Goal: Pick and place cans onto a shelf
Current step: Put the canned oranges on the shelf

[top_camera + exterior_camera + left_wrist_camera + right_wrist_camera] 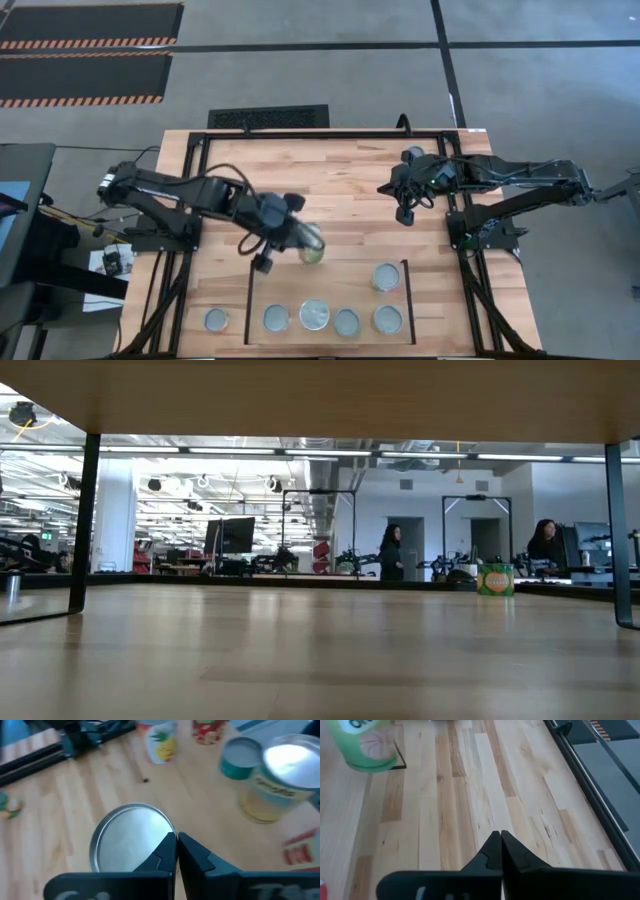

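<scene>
I see silver-grey tops on the cans (313,315) along the table's (340,175) near edge, light wood planks, black shelf bars (250,290), and one green-labelled can (367,745).

Four cans stand upright in a row on the shelf (330,285), the light wood strip between two thin black bars: one (275,318), a wider one (314,314), one (346,322) and one (387,319). A fifth can (385,276) stands behind the row beside the right bar. A sixth (215,320) stands outside the left bar. A greenish can (312,245) sits on the shelf's back edge
</scene>
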`<state>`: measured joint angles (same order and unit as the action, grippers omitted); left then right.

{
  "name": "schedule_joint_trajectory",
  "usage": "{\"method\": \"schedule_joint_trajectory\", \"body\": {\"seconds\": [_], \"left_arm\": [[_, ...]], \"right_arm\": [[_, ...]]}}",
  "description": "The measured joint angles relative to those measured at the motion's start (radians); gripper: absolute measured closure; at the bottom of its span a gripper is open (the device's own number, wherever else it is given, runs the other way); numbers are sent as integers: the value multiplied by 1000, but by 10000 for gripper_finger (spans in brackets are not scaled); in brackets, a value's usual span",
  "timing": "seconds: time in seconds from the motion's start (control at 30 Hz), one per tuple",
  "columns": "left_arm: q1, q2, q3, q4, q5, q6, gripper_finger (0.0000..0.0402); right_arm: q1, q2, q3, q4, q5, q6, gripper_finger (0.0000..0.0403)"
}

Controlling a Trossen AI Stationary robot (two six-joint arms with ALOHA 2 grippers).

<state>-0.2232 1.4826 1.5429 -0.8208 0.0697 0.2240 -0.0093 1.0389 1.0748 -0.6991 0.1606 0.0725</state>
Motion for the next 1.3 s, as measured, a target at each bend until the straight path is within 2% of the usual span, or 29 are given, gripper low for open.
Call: {"method": "schedule_joint_trajectory", "body": {"seconds": [0.27, 0.53, 1.3], "left_arm": [[-128, 29, 0, 21, -101, -70, 401], [-184, 77, 0, 28, -114, -140, 401], [-223, 103, 0, 85, -87, -169, 401]], "right_arm": [[0, 0, 0, 0, -1, -29, 397], [0, 0, 0, -4, -2, -46, 396], [0, 0, 0, -21, -3, -81, 396]]}}
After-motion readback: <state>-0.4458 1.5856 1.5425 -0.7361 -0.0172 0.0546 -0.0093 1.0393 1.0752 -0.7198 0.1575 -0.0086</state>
